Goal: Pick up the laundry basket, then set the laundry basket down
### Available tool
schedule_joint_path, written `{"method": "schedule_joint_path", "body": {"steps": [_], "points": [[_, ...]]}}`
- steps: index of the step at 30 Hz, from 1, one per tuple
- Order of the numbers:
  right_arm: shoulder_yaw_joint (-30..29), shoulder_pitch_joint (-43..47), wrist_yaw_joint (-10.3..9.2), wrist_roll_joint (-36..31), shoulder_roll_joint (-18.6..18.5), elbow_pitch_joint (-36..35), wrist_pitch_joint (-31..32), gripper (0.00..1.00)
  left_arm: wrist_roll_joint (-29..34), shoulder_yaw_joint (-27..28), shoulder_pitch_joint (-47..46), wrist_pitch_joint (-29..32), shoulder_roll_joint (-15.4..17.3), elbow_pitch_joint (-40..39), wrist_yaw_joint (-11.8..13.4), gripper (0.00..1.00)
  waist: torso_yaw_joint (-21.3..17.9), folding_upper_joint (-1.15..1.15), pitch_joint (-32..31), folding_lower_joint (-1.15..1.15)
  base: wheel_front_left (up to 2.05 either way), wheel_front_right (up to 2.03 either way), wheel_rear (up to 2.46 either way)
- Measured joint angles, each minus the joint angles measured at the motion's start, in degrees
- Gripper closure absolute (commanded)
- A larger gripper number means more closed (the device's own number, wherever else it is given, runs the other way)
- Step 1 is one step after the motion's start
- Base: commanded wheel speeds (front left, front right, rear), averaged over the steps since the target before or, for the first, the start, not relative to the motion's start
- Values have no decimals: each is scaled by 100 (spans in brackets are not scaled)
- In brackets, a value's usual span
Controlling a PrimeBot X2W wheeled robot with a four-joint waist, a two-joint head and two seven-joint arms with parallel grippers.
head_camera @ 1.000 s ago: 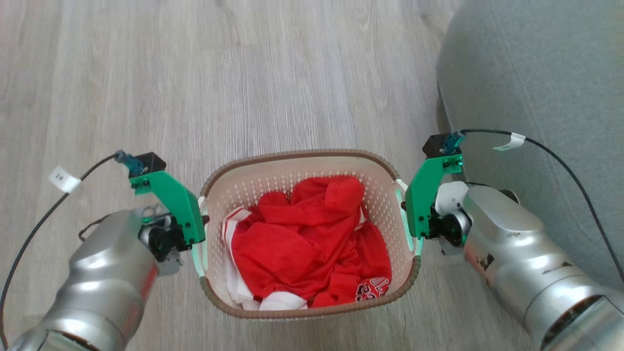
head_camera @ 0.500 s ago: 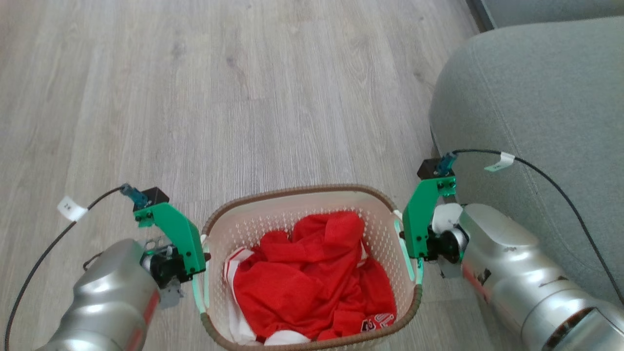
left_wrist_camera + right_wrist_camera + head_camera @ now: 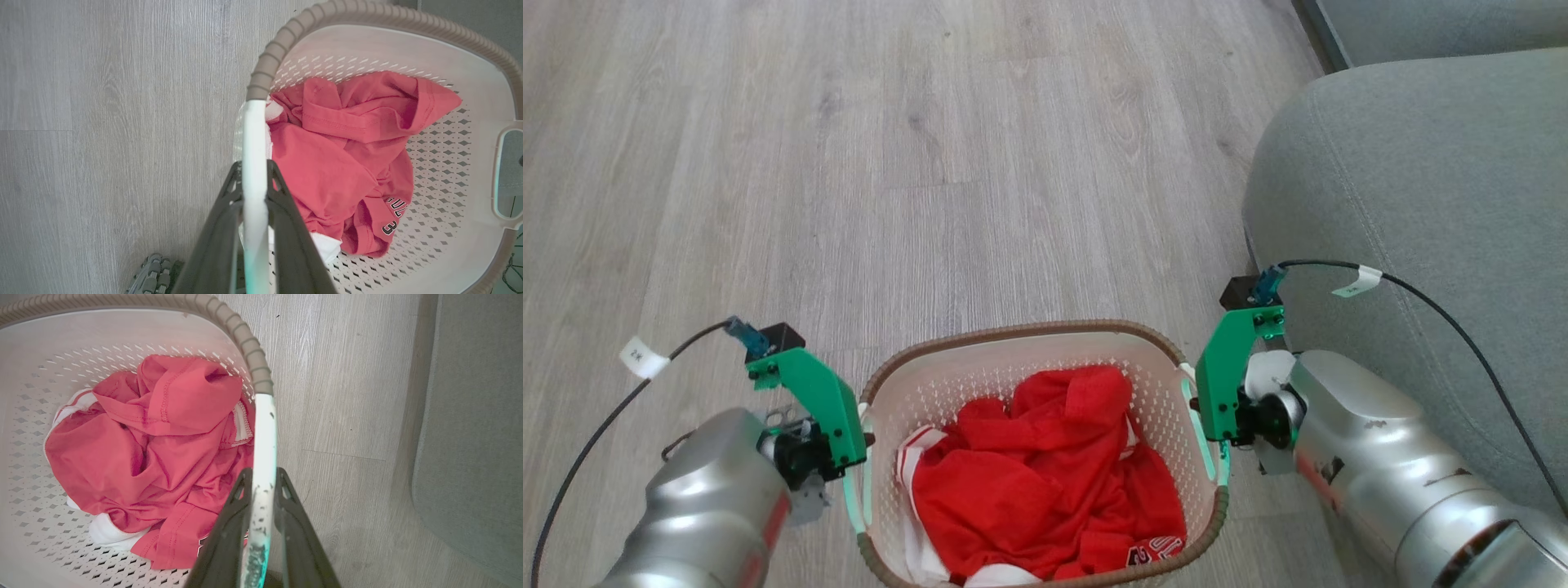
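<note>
My left jaws are closed tight on the white left handle (image 3: 254,163) of the laundry basket (image 3: 1029,329), and my right jaws are clamped the same way on its right handle (image 3: 263,437). The basket sits between my two arms, over the wooden floor (image 3: 849,163) and near the grey sofa (image 3: 1421,204), with red clothing (image 3: 1045,465) heaped inside. I cannot tell whether its base is clear of the floor. I judge the grasp made and the lift in hand; setting it down is left.

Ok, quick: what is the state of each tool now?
Left tool: closed on the basket's left handle.
Right tool: closed on its right handle.
</note>
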Motion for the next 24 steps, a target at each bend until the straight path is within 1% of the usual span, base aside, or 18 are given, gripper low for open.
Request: {"method": "schedule_joint_path", "body": {"steps": [24], "points": [[261, -8, 0, 293, 0, 52, 0, 100, -59, -9, -1, -40, -20, 65, 0, 100, -3, 0, 59, 0, 0, 0, 0]]}}
